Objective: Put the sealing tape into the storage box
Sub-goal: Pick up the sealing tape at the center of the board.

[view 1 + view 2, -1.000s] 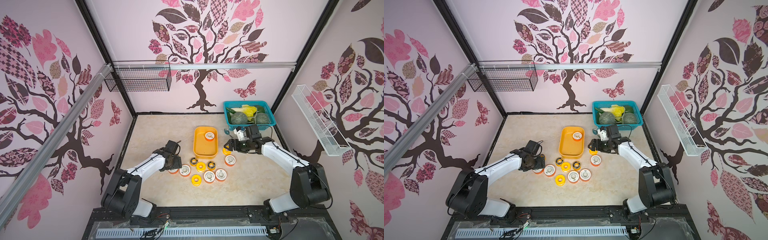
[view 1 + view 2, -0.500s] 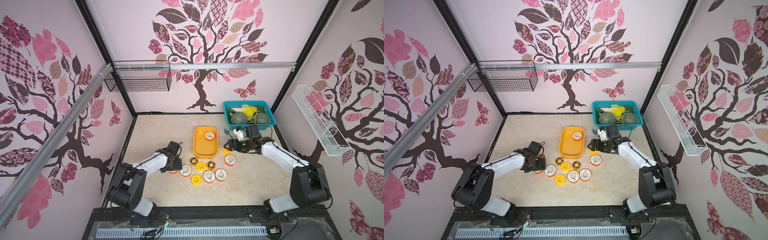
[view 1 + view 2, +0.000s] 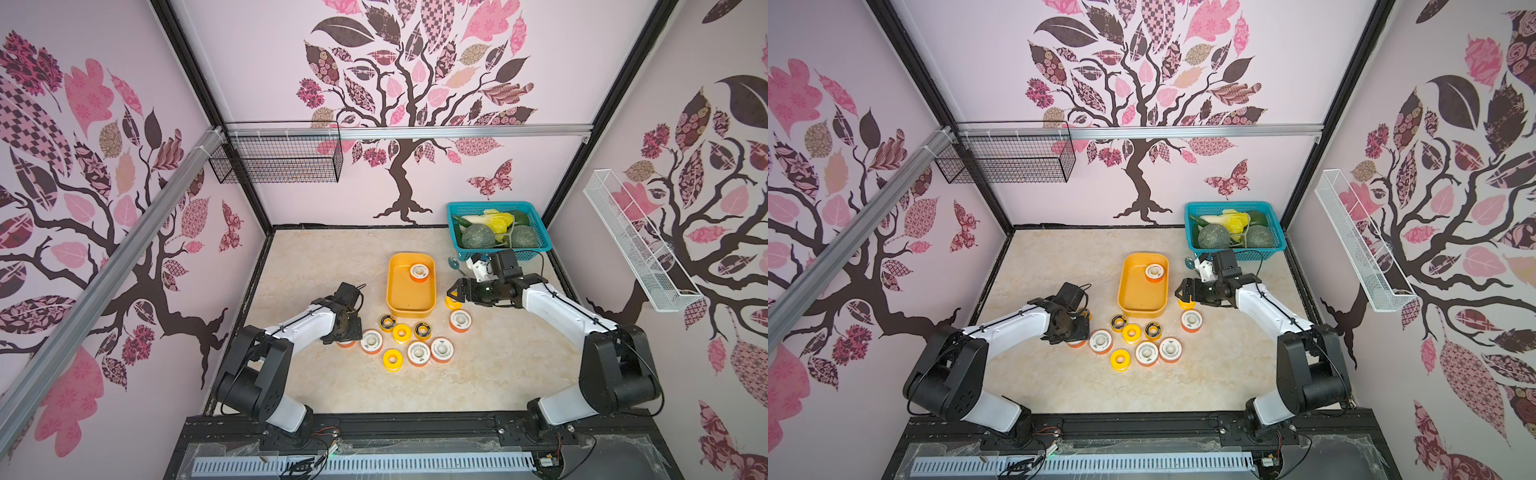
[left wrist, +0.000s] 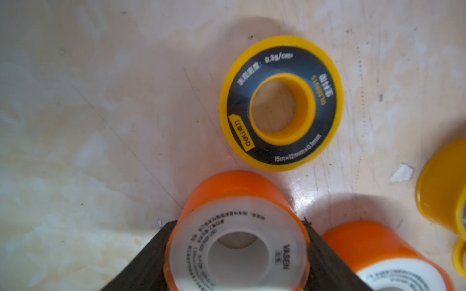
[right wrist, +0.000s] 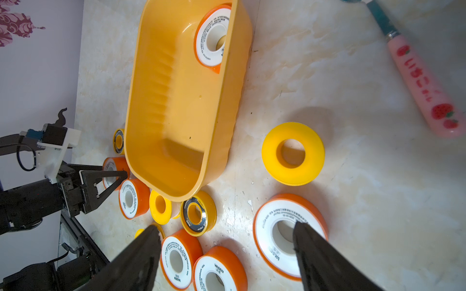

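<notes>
The storage box (image 3: 410, 309), a yellow-orange tub, holds one white-faced, orange-rimmed sealing tape spool (image 3: 419, 272) at its far right corner. Several more spools lie in a cluster (image 3: 401, 333) in front of the box. My left gripper (image 4: 238, 223) points down at the cluster's left end. Its fingers (image 4: 317, 241) press both sides of an orange-rimmed spool (image 4: 237, 201) that rests on the table. My right gripper (image 5: 227, 229) hangs open just right of the box, above a yellow spool (image 5: 293, 153) and an orange-rimmed one (image 5: 287, 236).
A teal basket (image 3: 494, 205) of vegetables stands at the back right. A spoon with a pink handle (image 5: 423, 88) lies in front of it. A black wire basket (image 3: 278, 160) and a white one (image 3: 636, 241) hang on the walls.
My left gripper has dropped onto the leftmost orange-rimmed spool and its jaws have narrowed around it. The right arm has not moved.
</notes>
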